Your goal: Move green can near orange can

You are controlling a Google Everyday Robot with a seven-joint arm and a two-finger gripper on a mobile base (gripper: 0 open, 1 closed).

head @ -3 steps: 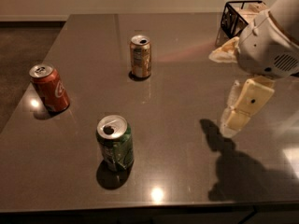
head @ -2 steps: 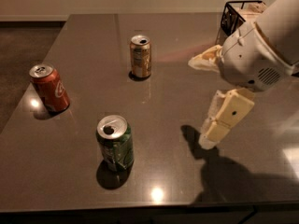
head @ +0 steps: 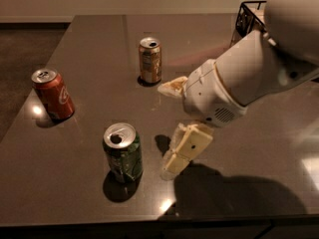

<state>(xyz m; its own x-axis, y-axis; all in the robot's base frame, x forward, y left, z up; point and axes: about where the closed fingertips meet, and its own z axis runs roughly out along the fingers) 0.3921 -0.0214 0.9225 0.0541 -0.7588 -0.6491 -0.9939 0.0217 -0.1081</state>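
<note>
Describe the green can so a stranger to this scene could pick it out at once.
On the dark table, look to the near edge, just beside the robot's open hand. The green can stands there upright, the only green one; the red can and orange can stand farther back.

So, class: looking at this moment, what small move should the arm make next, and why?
Probably ease the gripper leftward so its jaws straddle the green can. The jaws stand open and empty just right of that can, which stands upright, well apart from the orange can.
</note>
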